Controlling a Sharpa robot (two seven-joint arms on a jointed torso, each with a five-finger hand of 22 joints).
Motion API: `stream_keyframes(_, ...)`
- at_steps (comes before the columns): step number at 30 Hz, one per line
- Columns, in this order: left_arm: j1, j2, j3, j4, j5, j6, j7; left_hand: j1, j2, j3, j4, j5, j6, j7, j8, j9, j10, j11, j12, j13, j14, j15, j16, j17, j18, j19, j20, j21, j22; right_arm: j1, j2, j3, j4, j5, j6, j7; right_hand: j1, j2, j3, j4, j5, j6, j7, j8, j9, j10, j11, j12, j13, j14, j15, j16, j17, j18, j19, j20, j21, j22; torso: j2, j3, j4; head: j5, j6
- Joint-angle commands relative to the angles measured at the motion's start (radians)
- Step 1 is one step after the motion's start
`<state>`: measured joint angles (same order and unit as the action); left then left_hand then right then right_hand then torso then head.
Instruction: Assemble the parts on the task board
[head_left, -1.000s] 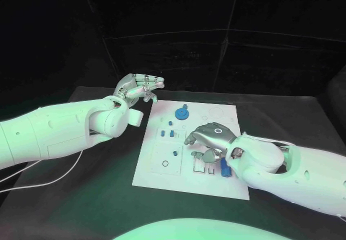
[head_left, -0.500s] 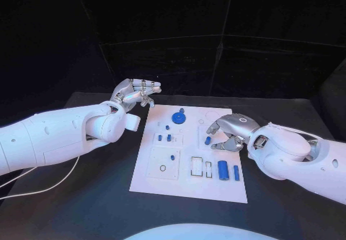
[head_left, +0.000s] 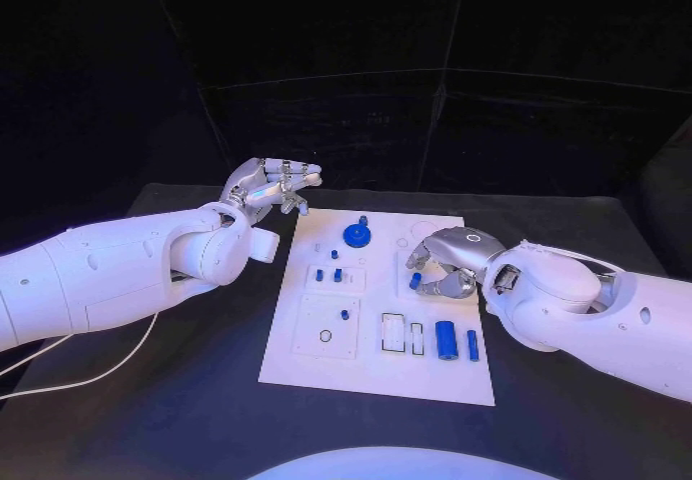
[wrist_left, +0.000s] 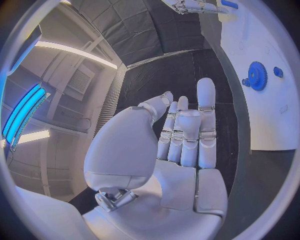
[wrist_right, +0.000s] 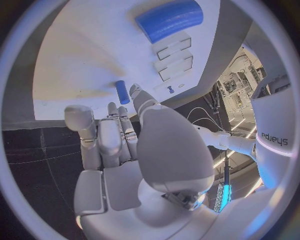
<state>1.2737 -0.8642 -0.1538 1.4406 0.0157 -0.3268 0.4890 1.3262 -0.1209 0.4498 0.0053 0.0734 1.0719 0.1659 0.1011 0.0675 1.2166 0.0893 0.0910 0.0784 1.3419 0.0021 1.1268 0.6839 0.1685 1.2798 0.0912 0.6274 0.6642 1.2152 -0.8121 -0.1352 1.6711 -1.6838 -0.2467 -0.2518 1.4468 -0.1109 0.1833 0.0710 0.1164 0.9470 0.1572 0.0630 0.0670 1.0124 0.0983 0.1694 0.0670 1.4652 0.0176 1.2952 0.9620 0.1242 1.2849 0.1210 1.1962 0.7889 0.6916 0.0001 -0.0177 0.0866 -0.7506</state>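
The white task board (head_left: 378, 372) lies mid-table. My right hand (head_left: 444, 262) hovers over its right middle, and a small blue peg (head_left: 414, 281) sits at its fingertips. The right wrist view shows that peg (wrist_right: 122, 92) standing on the board, just beyond the open fingertips. A thick blue cylinder (head_left: 446, 340) and a thin blue rod (head_left: 472, 345) lie near the board's front right. The cylinder (wrist_right: 169, 19) also appears in the right wrist view. A blue gear (head_left: 355, 236) sits at the far end. My left hand (head_left: 271, 185) is raised off the board's far left corner and holds nothing.
Small blue pegs (head_left: 329, 274) stand left of the board's middle, and rectangular slots (head_left: 392, 333) lie beside the cylinder. The left wrist view shows the gear (wrist_left: 257, 76) on the board (wrist_left: 275, 110). A white cable (head_left: 87, 372) trails over the black table at the left.
My right hand has moved from the front slots toward the board's far right middle, with the small blue peg at its fingertips. The left hand has stayed where it was.
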Motion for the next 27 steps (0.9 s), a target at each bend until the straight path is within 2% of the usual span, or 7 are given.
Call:
stream_keyframes(1,0.001,0.001,0.001,0.001,0.001,0.014,0.004,0.0,0.006,-0.005,-0.001,0.005,-0.007,-0.001,-0.004,0.0,-0.005,0.0,-0.001,-0.001,-0.004,0.0,-0.005,0.0,0.013,0.001,0.008,-0.006,-0.001,0.002,0.007,0.0,-0.005,0.015,0.044,0.009,0.013,0.01,0.017,0.0,-0.009,0.01,-0.004,0.004,0.001,0.031,-0.005,0.014,0.0,0.008,-0.011,0.006,0.016,0.008,0.007,-0.008,0.003,0.011,-0.001,-0.0002,0.0001,0.001,-0.002)
stream_keyframes(5,0.001,0.001,0.001,0.001,0.001,0.013,0.004,0.0,0.006,-0.005,-0.001,0.005,-0.007,-0.001,-0.004,0.0,-0.005,0.0,-0.001,-0.001,-0.004,0.0,-0.005,0.0,0.013,0.001,0.008,-0.006,-0.001,0.001,0.014,0.0,-0.011,0.017,0.061,0.01,0.021,0.019,0.042,0.001,-0.01,0.021,-0.005,0.005,0.002,0.067,-0.01,0.024,-0.002,0.013,-0.017,0.016,0.033,0.006,0.014,-0.013,0.009,0.02,-0.001,0.0002,-0.001,0.002,-0.005)
stream_keyframes(9,0.001,0.001,0.001,0.001,0.001,0.014,0.004,0.0,0.006,-0.005,-0.001,0.005,-0.007,-0.001,-0.004,0.0,-0.005,0.0,-0.001,-0.001,-0.004,0.0,-0.005,0.0,0.013,0.001,0.008,-0.006,-0.001,0.001,0.019,0.0,-0.017,0.018,0.077,0.007,0.03,0.025,0.077,0.0,-0.011,0.058,-0.003,0.017,0.006,0.101,-0.012,0.027,-0.003,0.017,-0.019,0.026,0.051,0.005,0.02,-0.016,0.016,0.03,-0.001,0.0001,-0.0005,0.002,-0.006)
stream_keyframes(17,0.001,0.0,0.001,0.002,0.001,0.016,0.004,0.0,0.006,-0.005,-0.001,0.005,-0.007,-0.001,-0.004,0.0,-0.005,0.0,-0.001,-0.001,-0.004,0.0,-0.005,0.0,0.013,0.001,0.008,-0.006,-0.001,0.001,0.023,0.0,-0.026,0.019,0.094,-0.005,0.03,0.019,0.127,0.002,-0.014,0.088,0.002,0.022,0.005,0.121,-0.011,0.016,-0.004,0.018,-0.019,0.031,0.056,0.004,0.021,-0.017,0.02,0.034,-0.001,-0.0001,-0.0002,0.001,-0.008)
stream_keyframes(24,0.002,0.0,0.001,0.002,0.001,0.016,0.004,0.0,0.007,-0.005,-0.001,0.005,-0.006,-0.001,-0.003,0.001,-0.005,0.0,0.0,-0.001,-0.004,-0.001,-0.005,-0.001,0.013,0.001,0.008,-0.006,-0.001,0.001,0.028,0.0,-0.025,0.029,0.054,-0.001,0.033,0.032,0.188,0.001,-0.033,0.131,-0.006,0.034,0.008,0.156,-0.02,0.016,-0.001,0.021,-0.025,0.042,0.074,0.003,0.026,-0.022,0.027,0.044,-0.001,-0.0004,0.0001,0.003,-0.01)
stream_keyframes(27,0.002,-0.001,0.001,0.002,0.001,0.015,0.004,0.0,0.007,-0.005,-0.001,0.005,-0.006,-0.001,-0.003,0.001,-0.005,0.0,0.0,-0.001,-0.004,-0.001,-0.005,-0.001,0.013,0.001,0.008,-0.006,-0.001,0.001,0.028,0.0,-0.022,0.039,0.034,0.0,0.027,0.036,0.202,0.003,-0.025,0.144,-0.01,0.038,0.009,0.17,-0.024,0.018,0.0,0.024,-0.029,0.049,0.087,0.002,0.031,-0.025,0.033,0.055,-0.001,0.0002,-0.0001,0.004,-0.011)
